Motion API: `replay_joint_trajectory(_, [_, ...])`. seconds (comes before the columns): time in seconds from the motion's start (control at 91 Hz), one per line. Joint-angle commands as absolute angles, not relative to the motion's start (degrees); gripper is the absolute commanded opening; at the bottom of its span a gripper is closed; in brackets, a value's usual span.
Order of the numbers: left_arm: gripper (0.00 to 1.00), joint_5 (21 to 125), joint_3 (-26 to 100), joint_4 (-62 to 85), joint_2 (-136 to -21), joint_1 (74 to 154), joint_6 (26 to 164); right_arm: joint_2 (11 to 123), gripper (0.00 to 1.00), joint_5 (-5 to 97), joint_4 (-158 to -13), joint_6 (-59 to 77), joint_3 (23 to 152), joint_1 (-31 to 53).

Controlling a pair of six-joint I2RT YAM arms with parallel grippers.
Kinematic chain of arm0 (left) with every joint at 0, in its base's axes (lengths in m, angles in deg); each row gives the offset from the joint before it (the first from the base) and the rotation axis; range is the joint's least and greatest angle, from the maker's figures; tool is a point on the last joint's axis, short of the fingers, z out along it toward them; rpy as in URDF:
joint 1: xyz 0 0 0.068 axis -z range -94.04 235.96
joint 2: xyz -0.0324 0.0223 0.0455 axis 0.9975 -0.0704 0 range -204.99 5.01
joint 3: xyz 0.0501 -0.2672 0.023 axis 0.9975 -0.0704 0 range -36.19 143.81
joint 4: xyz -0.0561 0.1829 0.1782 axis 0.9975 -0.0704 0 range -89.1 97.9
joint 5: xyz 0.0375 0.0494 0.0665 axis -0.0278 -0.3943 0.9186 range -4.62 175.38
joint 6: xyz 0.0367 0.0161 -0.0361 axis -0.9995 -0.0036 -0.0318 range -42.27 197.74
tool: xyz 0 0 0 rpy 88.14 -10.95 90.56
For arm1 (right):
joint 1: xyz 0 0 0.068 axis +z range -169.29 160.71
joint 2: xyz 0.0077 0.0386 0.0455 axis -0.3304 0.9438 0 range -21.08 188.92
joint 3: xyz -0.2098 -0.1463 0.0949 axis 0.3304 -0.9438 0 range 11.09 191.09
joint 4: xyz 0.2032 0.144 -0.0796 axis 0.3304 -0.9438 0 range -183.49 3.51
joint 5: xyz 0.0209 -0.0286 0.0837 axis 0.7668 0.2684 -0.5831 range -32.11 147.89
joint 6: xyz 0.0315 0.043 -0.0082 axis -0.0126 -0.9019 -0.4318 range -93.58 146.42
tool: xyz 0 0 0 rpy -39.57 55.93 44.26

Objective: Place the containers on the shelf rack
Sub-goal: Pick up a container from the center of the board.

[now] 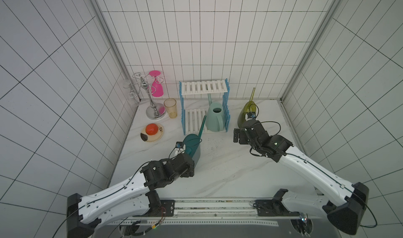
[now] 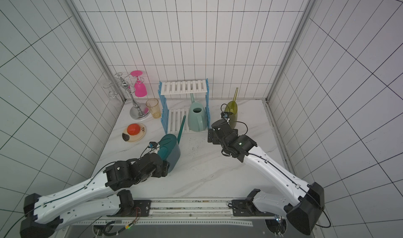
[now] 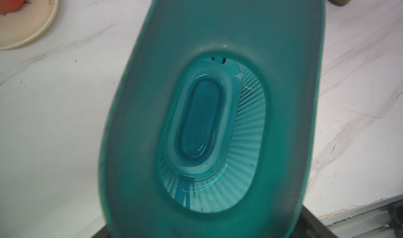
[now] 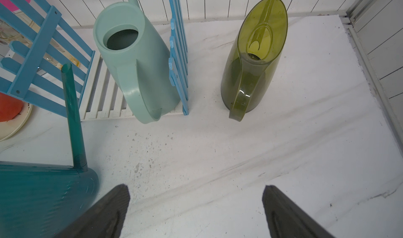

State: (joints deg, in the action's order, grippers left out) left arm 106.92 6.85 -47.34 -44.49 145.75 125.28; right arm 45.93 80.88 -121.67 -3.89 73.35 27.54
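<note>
The 2 arms reach in from the near edge toward the middle; the left arm stretches forward and inward, its black wrist low and angled toward the centre; the left gripper sits just past it, its fingers mostly hidden from view, but spread wide; the right arm runs forward and inward, wrist bent downward; the right gripper has its 2 dark fingers spread wide apart, seemingly pointing down and forward.
</note>
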Motion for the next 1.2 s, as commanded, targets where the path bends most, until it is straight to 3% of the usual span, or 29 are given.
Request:
replay_joint_trajectory(0.0, [0.81, 110.96, 6.46, -46.19, -45.41, 147.0, 126.77, 45.19, 0.99, 80.23, -121.39, -4.97, 72.79, 26.94])
replay_joint_trajectory(0.33, [0.58, 109.22, 5.33, -45.42, -45.22, 147.22, 126.71, 44.89, 0.99, 79.94, -120.25, -6.13, 71.48, 26.77])
replay_joint_trajectory(0.627, [0.27, 106.29, 4.74, -44.44, -45.06, 147.22, 125.91, 43.53, 0.99, 78.9, -118.49, -5.09, 69.55, 26.51])
replay_joint_trajectory(1.0, [0.07, 103.67, 6.44, -46.12, -44.3, 147.22, 124.62, 42.69, 0.99, 78.55, -118.22, -5.41, 68.52, 25.63])
replay_joint_trajectory(1.187, [0.03, 102.96, 9.44, -48.61, -43.42, 147.22, 122.47, 42.38, 0.99, 78.63, -118.07, -5.69, 68.01, 25.53])
